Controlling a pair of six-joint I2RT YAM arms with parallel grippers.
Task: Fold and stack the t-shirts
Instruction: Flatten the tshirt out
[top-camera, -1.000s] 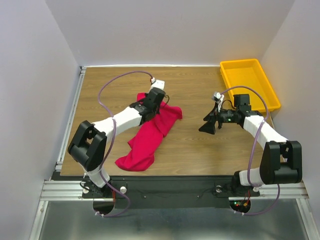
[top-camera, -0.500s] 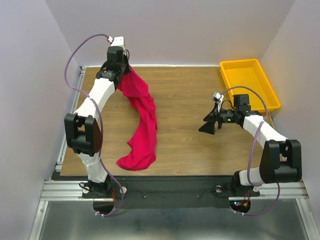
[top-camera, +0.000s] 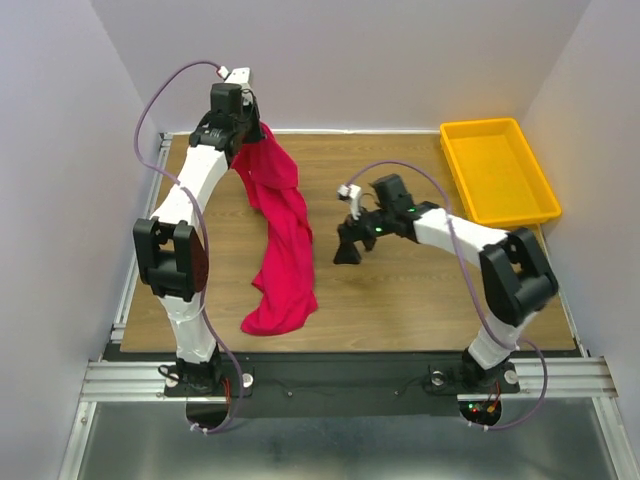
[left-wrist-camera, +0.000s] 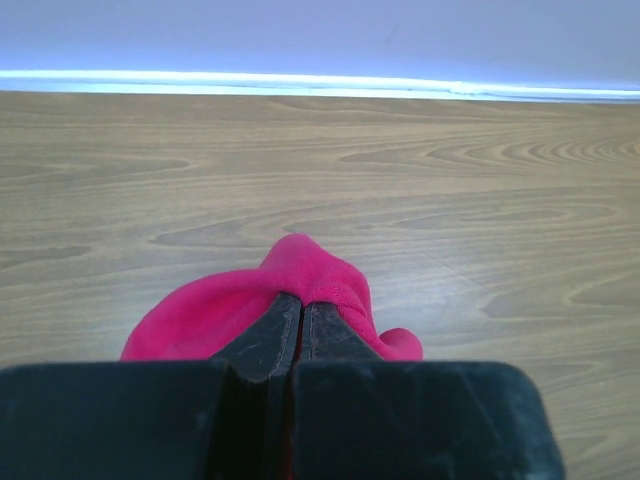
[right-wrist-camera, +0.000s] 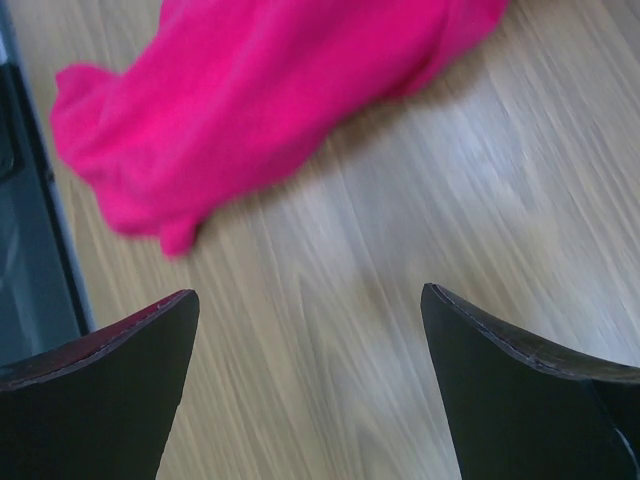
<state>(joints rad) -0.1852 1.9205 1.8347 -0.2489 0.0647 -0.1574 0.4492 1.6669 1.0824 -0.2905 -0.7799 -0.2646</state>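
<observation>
Over the last second the right arm has swung from beside the yellow rectangular plastic tray (top-camera: 497, 170), at the far right of the wood-grain desk (top-camera: 420, 300), to the middle of the desk. The left arm has risen from mid-desk to the far left corner, drawing the cloth out behind it.

The left gripper (top-camera: 247, 143) is closed to a narrow slit on one end of the plain crimson-red cotton t-shirt (top-camera: 285, 235). In the left wrist view its two black fingers (left-wrist-camera: 262, 340) meet on a bunched fold of the red fabric. The fold bulges past the fingertips and out to either side, and is held up off the desk.

From this grasp the t-shirt trails toward the near edge as a long twisted band. Its upper part hangs from the gripper. Its lower end rests on the desk in a crumpled heap at the front left, just short of the edge.

The right gripper (top-camera: 347, 252) stands wide open and empty. It points down toward the desk just to the right of the middle of the band, near it but apart from it. In the right wrist view the two dark fingers (right-wrist-camera: 110, 370) frame bare desk. The blurred lower part of the t-shirt (right-wrist-camera: 270, 90) lies beyond the fingertips, across the upper left of that view, touching neither finger.

The tray lies well apart from the t-shirt and from both grippers.
</observation>
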